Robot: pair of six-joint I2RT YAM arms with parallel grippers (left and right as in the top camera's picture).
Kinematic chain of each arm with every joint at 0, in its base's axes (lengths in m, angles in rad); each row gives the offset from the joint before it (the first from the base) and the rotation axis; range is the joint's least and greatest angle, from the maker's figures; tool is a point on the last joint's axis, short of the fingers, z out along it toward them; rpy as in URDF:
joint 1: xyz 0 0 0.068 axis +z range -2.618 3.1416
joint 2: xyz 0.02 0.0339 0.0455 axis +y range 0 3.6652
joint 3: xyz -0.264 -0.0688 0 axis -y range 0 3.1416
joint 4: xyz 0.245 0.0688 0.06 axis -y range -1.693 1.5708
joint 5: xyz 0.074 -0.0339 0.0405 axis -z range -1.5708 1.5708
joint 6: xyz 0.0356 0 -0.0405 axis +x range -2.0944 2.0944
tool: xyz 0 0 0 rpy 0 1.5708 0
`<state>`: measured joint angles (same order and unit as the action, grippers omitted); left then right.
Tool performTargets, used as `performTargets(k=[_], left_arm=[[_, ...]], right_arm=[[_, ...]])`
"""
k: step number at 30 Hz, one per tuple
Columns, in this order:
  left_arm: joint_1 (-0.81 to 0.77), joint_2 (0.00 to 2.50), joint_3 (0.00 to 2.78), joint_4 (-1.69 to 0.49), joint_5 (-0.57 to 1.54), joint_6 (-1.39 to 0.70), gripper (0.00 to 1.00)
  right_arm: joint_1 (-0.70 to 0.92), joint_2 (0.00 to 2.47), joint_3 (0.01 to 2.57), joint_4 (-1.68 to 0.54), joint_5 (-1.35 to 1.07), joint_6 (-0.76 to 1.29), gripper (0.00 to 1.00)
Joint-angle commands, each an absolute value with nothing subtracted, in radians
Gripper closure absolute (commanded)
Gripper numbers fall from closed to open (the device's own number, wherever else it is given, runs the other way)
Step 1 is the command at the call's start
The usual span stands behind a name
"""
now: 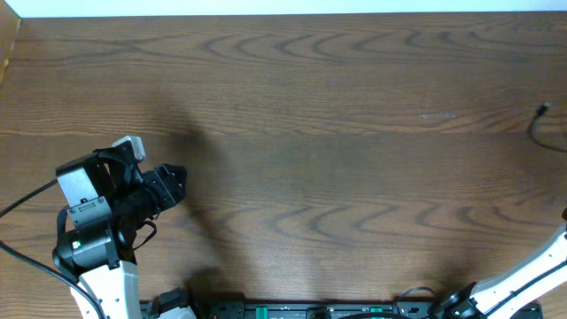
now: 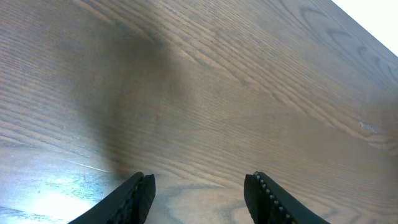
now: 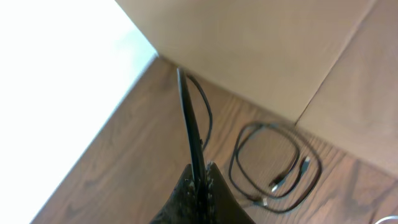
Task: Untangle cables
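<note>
In the right wrist view my right gripper point(image 3: 200, 177) is shut on a thin black cable point(image 3: 188, 121), which rises stiffly from the jaws and curves back down behind them. A second thin black cable point(image 3: 239, 149) lies in a loose loop on the wooden table to the right of the jaws, its small plug ends point(image 3: 281, 182) inside the loop. In the overhead view a short piece of black cable point(image 1: 539, 120) shows at the far right edge. My left gripper point(image 1: 174, 183) point(image 2: 199, 193) is open and empty over bare wood at the left. A bit of white cable shows at the bottom right corner of the right wrist view.
A cardboard box wall point(image 3: 261, 50) stands just behind the cables. A bright white surface point(image 3: 56, 74) lies beyond the table's edge on the left of that view. The right arm point(image 1: 532, 275) enters the overhead view at the bottom right corner.
</note>
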<state>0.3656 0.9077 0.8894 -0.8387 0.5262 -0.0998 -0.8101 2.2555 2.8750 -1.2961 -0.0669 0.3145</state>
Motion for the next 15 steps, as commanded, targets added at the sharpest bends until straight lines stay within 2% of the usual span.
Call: performTargets(k=[1,5,15], left_arm=[[0.358,0.902,0.884,-0.836,0.551,-0.079,0.48],[0.317,0.902,0.884,-0.823,0.55,-0.078,0.48],[0.13,0.902,0.884,-0.774,0.55,-0.071,0.48]], right_arm=[[-0.812,2.233,2.887,-1.294,-0.029,0.287,0.98],[-0.81,2.254,2.884,-1.287,0.023,0.287,0.99],[-0.768,2.407,2.884,-1.229,-0.019,0.216,0.99]])
